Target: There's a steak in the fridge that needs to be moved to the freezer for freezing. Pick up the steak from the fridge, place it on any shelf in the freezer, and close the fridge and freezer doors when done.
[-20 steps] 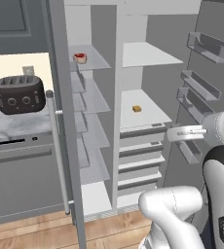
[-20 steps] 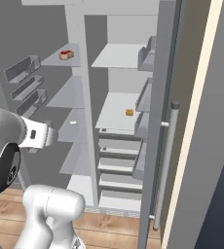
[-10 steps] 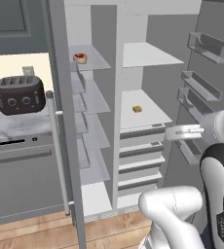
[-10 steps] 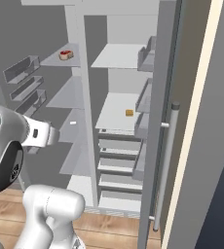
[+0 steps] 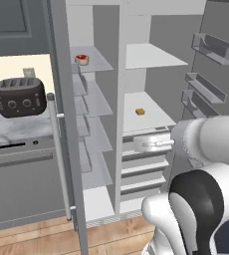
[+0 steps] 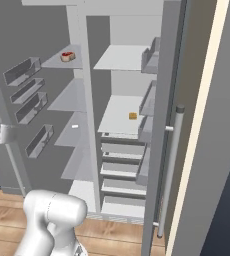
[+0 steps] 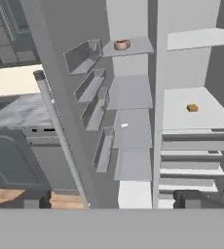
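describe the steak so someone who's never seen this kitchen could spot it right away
Look in the freezer, the narrower, grey-shelved side of the tall open unit. The steak lies on its top shelf: small, round, flat and red with a pale rim, unlike the orange cube in the fridge.

Steak (image 5: 81, 60) on top freezer shelf (image 5: 97, 63)

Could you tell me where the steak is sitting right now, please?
The small round red steak lies on the top thin grey shelf of the narrower freezer compartment, upper left in the left base view.
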You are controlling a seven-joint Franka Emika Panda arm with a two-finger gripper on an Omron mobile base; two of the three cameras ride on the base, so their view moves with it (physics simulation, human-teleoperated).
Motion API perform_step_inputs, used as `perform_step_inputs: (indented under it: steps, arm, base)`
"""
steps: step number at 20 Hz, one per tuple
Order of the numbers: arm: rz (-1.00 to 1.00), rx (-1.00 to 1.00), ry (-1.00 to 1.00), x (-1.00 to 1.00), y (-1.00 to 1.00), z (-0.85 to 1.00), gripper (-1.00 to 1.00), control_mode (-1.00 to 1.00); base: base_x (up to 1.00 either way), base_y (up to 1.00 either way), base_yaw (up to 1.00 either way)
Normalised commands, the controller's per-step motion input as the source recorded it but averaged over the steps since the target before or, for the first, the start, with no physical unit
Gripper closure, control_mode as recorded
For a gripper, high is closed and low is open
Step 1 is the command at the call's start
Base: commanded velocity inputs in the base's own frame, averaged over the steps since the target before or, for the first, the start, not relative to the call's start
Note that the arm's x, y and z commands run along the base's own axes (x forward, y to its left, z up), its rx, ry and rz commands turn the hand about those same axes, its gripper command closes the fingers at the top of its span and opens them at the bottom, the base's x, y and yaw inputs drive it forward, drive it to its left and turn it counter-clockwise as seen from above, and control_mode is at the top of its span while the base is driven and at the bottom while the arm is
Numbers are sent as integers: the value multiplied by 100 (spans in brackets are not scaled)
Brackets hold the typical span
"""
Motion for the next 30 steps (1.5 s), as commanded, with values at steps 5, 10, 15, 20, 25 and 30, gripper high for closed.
perform_step_inputs:
  steps: [5, 10, 15, 20, 25, 30]
  arm:
    - [0, 0, -6, 16, 99, 0, -100, -100]
    - [0, -1, -4, 31, 98, -10, -100, -100]
    - [-11, -7, -9, 11, 79, -21, -100, -100]
    - [-17, -36, 16, 41, 43, -28, -100, -100]
    - [-18, -43, 33, 69, 48, -11, -100, -100]
    - [-19, -39, 9, 35, 78, -13, -100, -100]
  base:
    - [0, 0, 0]
    - [0, 0, 0]
    - [0, 0, 0]
    - [0, 0, 0]
    - [0, 0, 0]
    - [0, 0, 0]
